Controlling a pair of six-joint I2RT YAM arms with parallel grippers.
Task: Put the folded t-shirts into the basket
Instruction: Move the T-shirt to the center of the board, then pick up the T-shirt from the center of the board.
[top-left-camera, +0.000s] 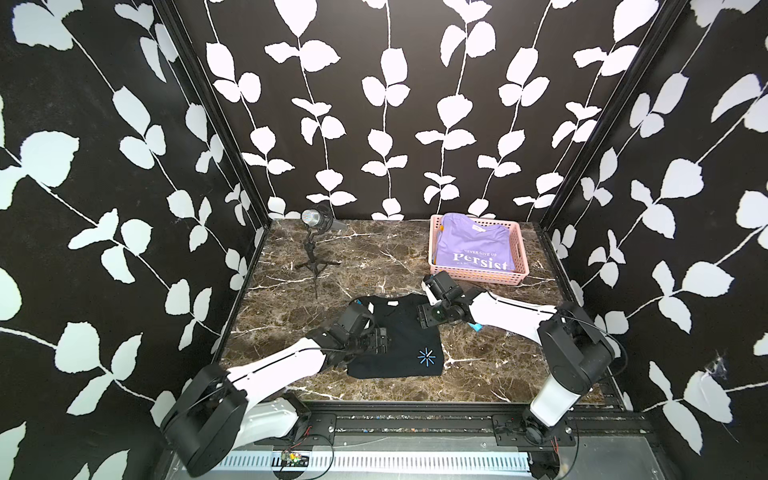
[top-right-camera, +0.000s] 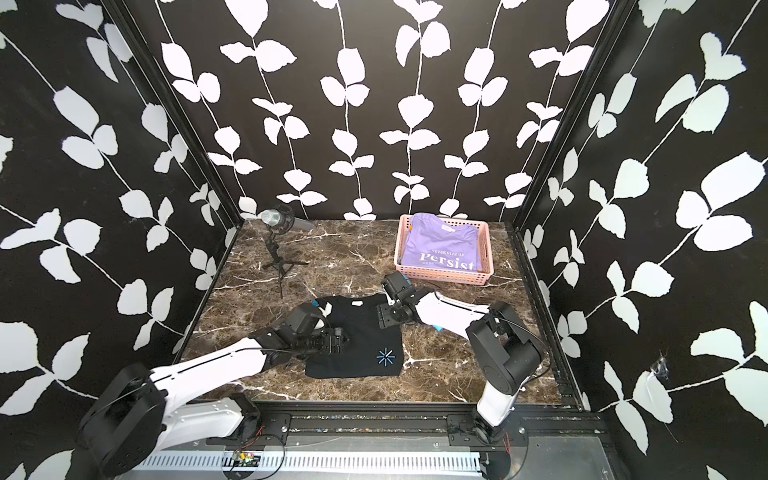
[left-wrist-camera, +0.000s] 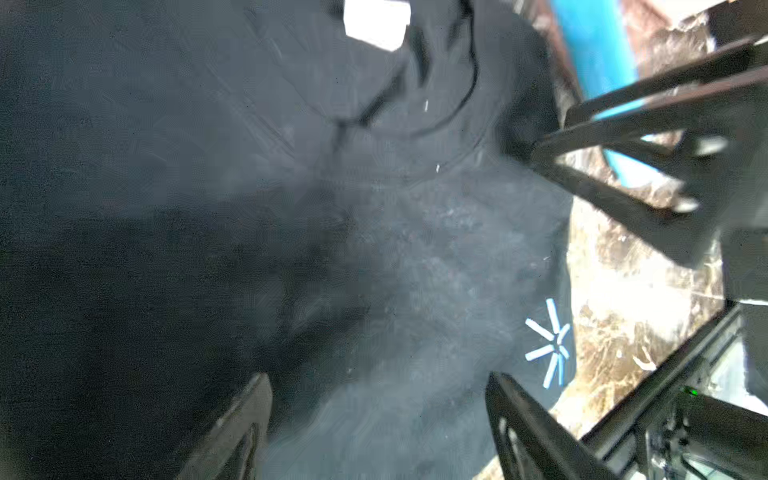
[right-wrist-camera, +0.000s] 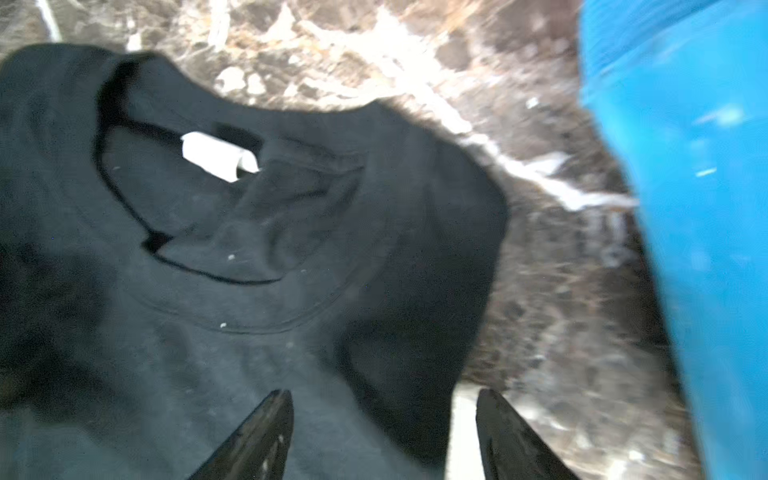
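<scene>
With the marble table (top-left-camera: 498, 353) read as a clock face in both top views, far wall at 12, the pale pink basket (top-left-camera: 478, 277) stands at about 1 o'clock near the back edge; the lilac tee (top-left-camera: 473, 245) lies folded on top inside it, its white "Persist" print facing up; the black tee (top-left-camera: 399, 336) lies flat on the marble just toward 6 o'clock of centre, well apart from the basket, with its white neck label (top-left-camera: 390, 304) at its 12 o'clock edge and its blue starburst (top-left-camera: 425, 357) toward its 4 o'clock corner; the left gripper (top-left-camera: 380, 340) hangs low over the tee's 9 o'clock side, and in the left wrist view its fingers (left-wrist-camera: 511, 399) stand wide apart with only black cloth showing between them, nothing clamped; the right gripper (top-left-camera: 424, 318) sits at the tee's 2 o'clock corner, and in the right wrist view it (right-wrist-camera: 384, 395) is spread wide too, one finger over the cloth and one over bare marble, so it straddles the tee's edge; whether either touches the cloth is too blurred to tell; a microphone (top-left-camera: 320, 218) on a small tripod stands at about 11 o'clock.
</scene>
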